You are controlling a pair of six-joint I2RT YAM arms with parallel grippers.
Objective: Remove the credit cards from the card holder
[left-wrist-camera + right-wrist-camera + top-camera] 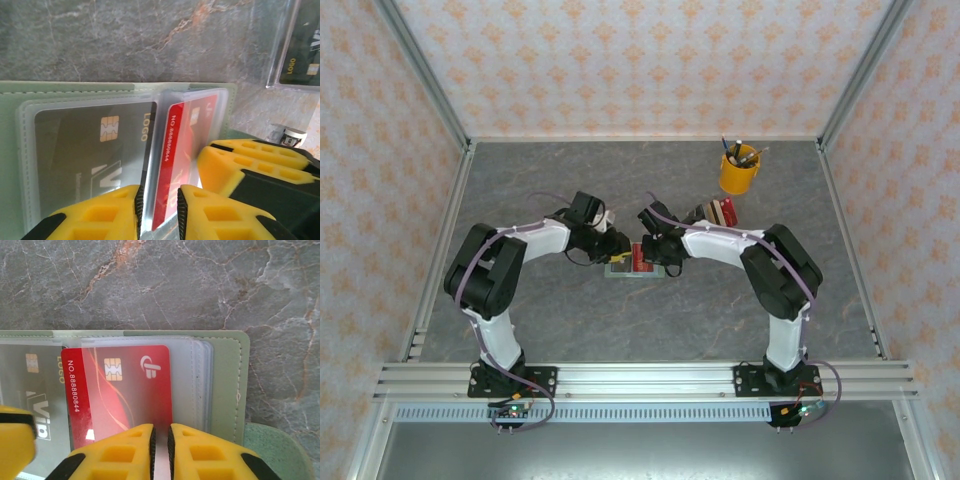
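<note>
The card holder lies open on the grey marble table, pale green with clear sleeves. A red credit card sits in one lifted sleeve, with its numbered end sticking out. My left gripper is open near that exposed end. My right gripper is shut on the near edge of the same sleeve, at the card's corner; its fingers show beside the card. A dark credit card with a chip stays in the neighbouring sleeve.
A yellow cup of pens stands at the back right. A clear rack with red and brown items is just behind my right gripper; its clear wall and a dark card in it show close by. Patterned walls enclose the table.
</note>
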